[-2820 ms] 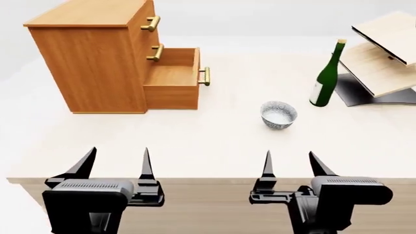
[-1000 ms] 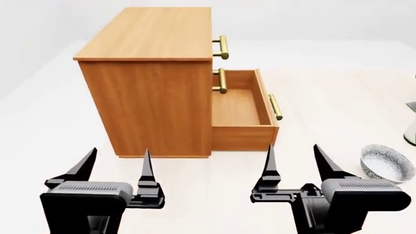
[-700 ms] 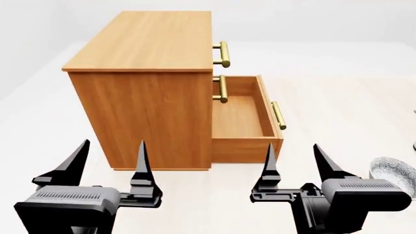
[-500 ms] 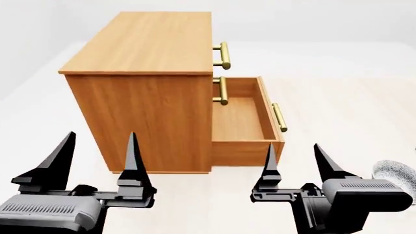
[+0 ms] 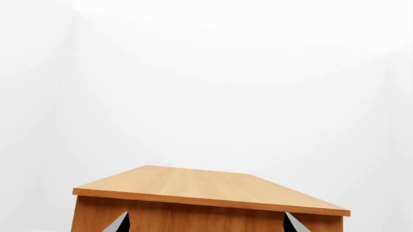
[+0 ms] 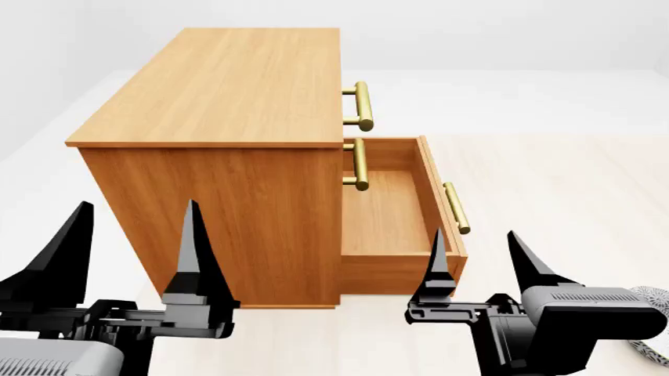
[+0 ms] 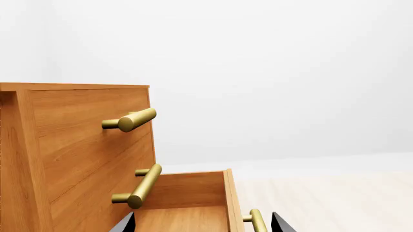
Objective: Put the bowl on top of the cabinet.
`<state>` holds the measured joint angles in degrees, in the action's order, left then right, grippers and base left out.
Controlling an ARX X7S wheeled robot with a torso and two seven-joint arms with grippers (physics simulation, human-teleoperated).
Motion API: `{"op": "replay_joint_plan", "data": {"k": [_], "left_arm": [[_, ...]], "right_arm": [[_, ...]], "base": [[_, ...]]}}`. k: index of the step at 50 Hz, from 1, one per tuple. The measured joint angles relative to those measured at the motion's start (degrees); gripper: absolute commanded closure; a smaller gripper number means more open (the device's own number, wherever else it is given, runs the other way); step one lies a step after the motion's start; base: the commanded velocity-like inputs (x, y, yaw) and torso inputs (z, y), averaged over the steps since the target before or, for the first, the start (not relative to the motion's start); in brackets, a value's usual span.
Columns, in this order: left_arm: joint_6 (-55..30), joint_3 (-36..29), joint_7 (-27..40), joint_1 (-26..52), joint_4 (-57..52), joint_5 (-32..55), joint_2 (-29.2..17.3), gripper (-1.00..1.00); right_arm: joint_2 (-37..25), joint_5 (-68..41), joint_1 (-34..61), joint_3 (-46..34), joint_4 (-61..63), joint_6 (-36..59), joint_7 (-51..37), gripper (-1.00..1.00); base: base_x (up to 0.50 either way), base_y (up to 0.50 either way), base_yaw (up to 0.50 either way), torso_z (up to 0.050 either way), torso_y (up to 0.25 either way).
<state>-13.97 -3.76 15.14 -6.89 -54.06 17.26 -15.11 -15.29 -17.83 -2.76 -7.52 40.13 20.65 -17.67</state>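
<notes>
Bowl (image 6: 654,301): only a sliver of patterned rim visible at the far right edge of the head view, resting on the pale surface (image 6: 554,180), to the right of and partly hidden behind the right tool (image 6: 475,260). Not lifted, not touched, well apart from its goal.

Cabinet (image 6: 225,157): standing left of centre, flat top bare in both the head view and the left wrist view. Bottom drawer (image 6: 403,215) pulled open toward the right, nothing visible inside, brass bar handle (image 6: 456,207) on its front; two more brass handles above it on the shut drawers.

Left tool (image 6: 131,243): raised near the cabinet's near left corner, fingers spread wide, nothing between them. Right tool: low and near, just in front of the open drawer's corner, fingers likewise apart and holding nothing.

Progress, judged from this layout: nothing of the placement done. Remaining: reaching right for the bowl, closing on its rim, lifting above the height of the cabinet top, carrying left, setting down on the flat wood. Right tool probably the better candidate, being nearer the bowl, though so little of the bowl shows that its exact position is hard to call. Open drawer jutting into the likely carry path, so clearance worth minding.
</notes>
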Motion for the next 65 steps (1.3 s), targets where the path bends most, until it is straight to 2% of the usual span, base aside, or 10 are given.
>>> {"op": "replay_joint_plan", "data": {"k": [25,30,40,65], "left_arm": [[1.0,-0.49,0.9,-0.03,0.0,0.07,-0.94,-1.0],[1.16,-0.74,1.06,-0.07,0.02,0.06,-1.04,-1.0],[1.37,-1.02,1.49,-0.15,-0.02,-0.13,-1.45,-1.0],[1.67,-1.52,2.44,0.06,0.1,-0.05,-2.34,-1.0]], "right_arm": [[-0.82,-0.02,0.36,-1.29,-0.29,-0.12,-1.07,-1.0],[-1.07,-0.26,0.32,-1.1,-0.25,-0.24,-1.28,-1.0],[-1.39,-0.53,0.6,-1.37,-0.26,0.61,-1.91,-1.0],[-4.59,-3.7,3.61,2.95,0.47,7.82,-4.46,-1.0]], "base": [[0.0,-0.06,0.0,0.0,0.0],[0.0,0.47,0.0,0.0,0.0],[0.0,0.01,0.0,0.0,0.0],[0.0,0.0,0.0,0.0,0.0]]}}
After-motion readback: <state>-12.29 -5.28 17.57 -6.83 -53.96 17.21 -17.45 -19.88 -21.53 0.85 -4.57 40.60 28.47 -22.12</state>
